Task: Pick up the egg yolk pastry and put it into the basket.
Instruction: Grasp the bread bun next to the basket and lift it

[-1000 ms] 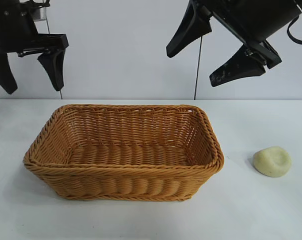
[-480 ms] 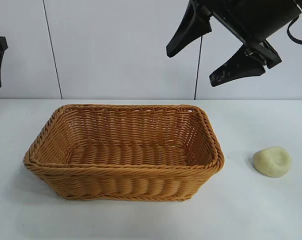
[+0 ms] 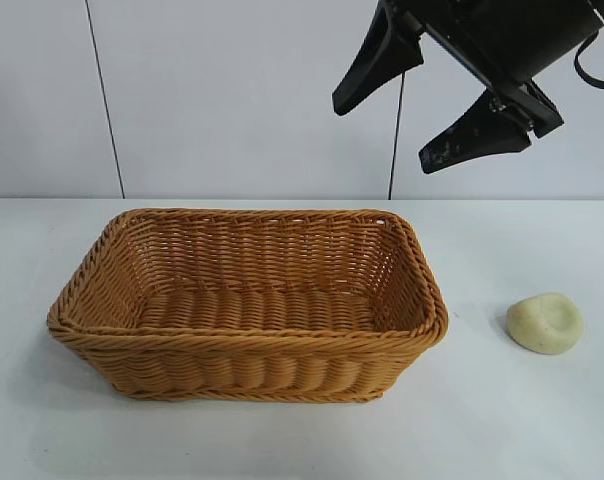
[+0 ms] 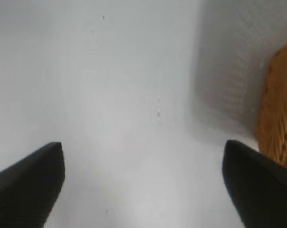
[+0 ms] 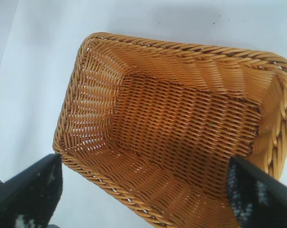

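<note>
Hanging high over the orange-brown woven wicker basket, the right hand is gaping wide, holding nothing. Small pale yellow domed egg yolk pastry is sitting on the white table, probably down and right of it. Left hand is gaping too, beside the basket.

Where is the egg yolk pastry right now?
In the exterior view the egg yolk pastry lies on the table at the right, apart from the basket, below the open right gripper.

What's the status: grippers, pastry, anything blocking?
Right gripper open, high above basket. Left gripper open over table, beside basket. Pastry on table right of basket, untouched. Nothing blocking.
</note>
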{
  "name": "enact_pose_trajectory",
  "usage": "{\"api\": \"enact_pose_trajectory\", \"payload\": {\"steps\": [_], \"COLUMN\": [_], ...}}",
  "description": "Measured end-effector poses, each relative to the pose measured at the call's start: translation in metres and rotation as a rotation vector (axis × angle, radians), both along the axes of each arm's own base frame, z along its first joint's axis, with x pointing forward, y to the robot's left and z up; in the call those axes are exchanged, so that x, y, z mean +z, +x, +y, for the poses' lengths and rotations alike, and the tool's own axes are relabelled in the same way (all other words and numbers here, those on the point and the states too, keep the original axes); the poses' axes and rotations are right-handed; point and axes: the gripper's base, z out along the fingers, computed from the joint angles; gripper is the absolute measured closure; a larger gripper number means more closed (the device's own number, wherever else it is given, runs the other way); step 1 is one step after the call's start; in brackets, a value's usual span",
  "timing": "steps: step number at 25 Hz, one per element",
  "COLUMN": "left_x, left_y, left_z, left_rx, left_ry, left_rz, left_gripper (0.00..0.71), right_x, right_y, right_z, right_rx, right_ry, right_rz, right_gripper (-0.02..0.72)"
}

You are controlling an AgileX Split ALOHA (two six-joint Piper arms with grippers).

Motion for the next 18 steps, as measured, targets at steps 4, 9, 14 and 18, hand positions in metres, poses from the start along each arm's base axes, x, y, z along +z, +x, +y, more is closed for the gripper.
{"api": "enact_pose_trajectory", "payload": {"steps": [4, 9, 14, 18], "left_x": [-0.013, -0.034, -0.048, -0.043], "left_y": [-0.051, -0.106, -0.137, -0.157], "left_z": [-0.001, -0.002, -0.003, -0.004], "left_rx": [0.000, 0.002, 0.005, 0.009], "left_ry": [-0.001, 0.000, -0.001, -0.014], "left_rz": [0.005, -0.059, -0.186, -0.341], "left_gripper": [0.015, 0.015, 0.015, 0.015], "right_x": [0.000, 0.000, 0.000, 0.000], "right_y": [0.000, 0.000, 0.000, 0.000], "right_z": [0.000, 0.000, 0.000, 0.000], "right_rx": [0.000, 0.000, 0.000, 0.000], "right_ry": [0.000, 0.000, -0.001, -0.001], "right_rz": [0.000, 0.000, 0.000, 0.000], "right_gripper": [0.062, 0.062, 0.062, 0.062]}}
